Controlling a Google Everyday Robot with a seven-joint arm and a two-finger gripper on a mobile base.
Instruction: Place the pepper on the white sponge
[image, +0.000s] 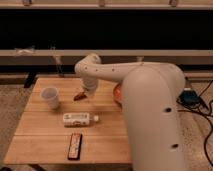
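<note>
The pepper is a small dark red sliver on the wooden table, at the back middle. My gripper hangs straight down over it from the white arm and is shut, up above the pepper's right end. The pepper's left end points to the lower left. The white sponge is hidden from view.
A white cup stands left of the pepper. A white labelled bottle lies on its side in the middle. A flat black-and-red bar lies near the front edge. An orange plate shows partly behind the arm. Cables and a blue device lie on the floor at right.
</note>
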